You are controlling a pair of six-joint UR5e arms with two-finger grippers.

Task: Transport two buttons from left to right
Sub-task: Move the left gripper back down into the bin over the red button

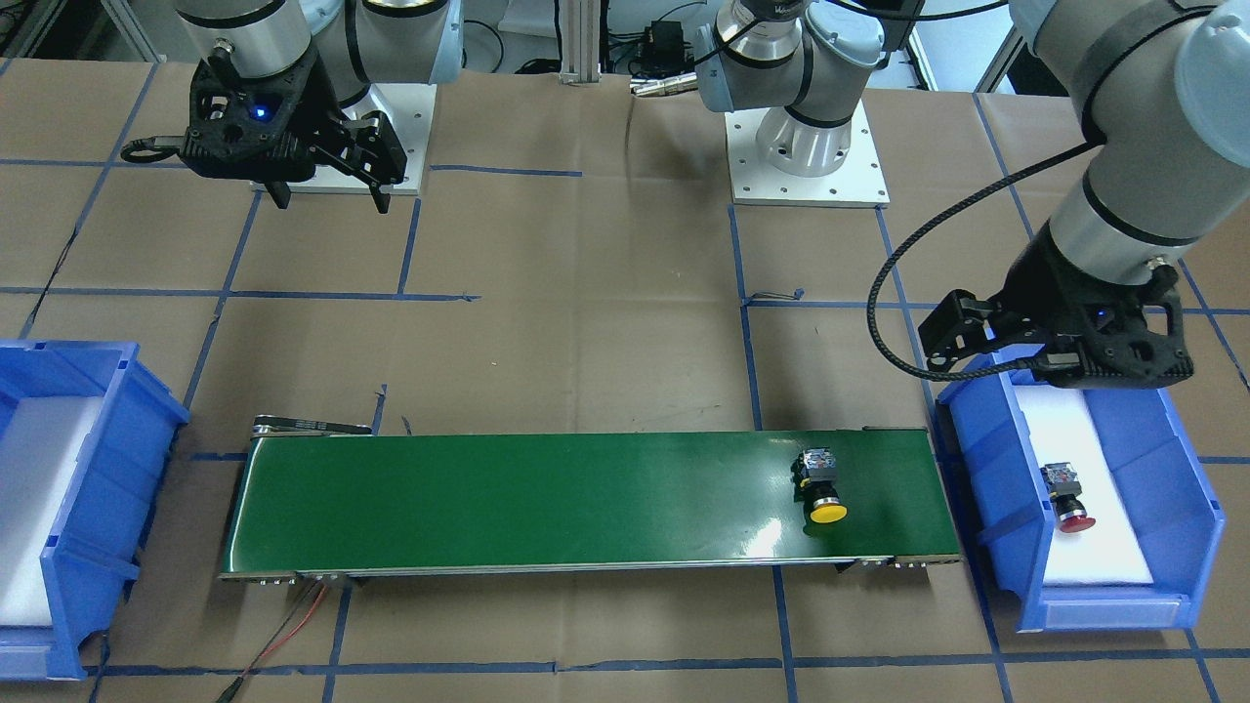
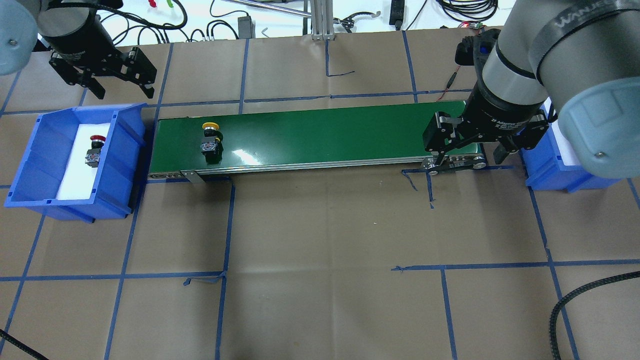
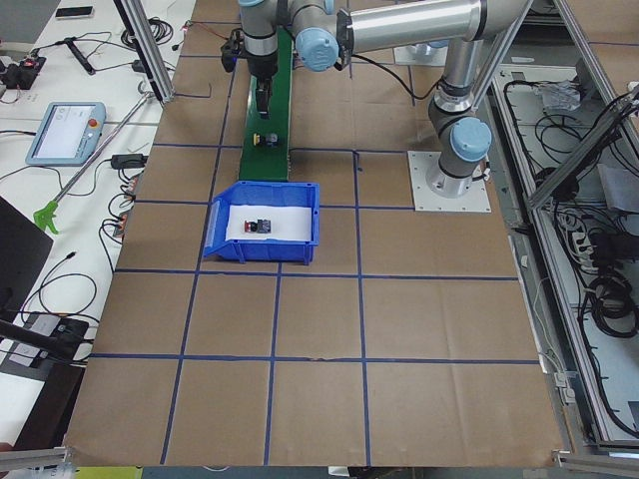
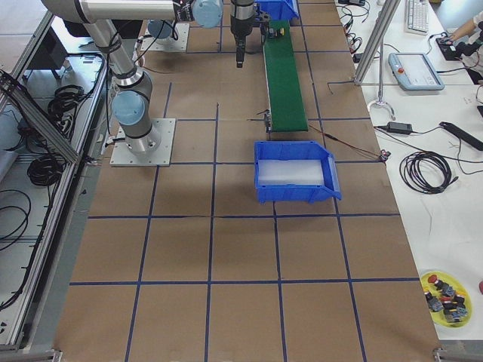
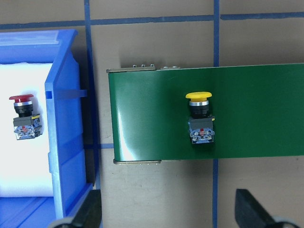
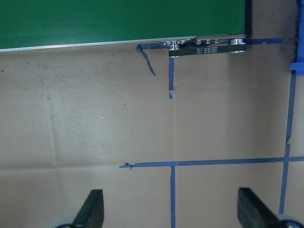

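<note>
The yellow button lies on its side on the green conveyor belt, near the belt's end by the robot's left; it also shows in the overhead view and the left wrist view. The red button lies on white foam in the left blue bin, as the overhead view and left wrist view show. My left gripper is open and empty, held above the table beyond the bin's far corner. My right gripper is open and empty over the table beside the belt's other end.
A second blue bin with white foam and nothing on it stands past the belt's right end, partly hidden by my right arm in the overhead view. Blue tape lines cross the brown table. A yellow dish of spare buttons sits far off.
</note>
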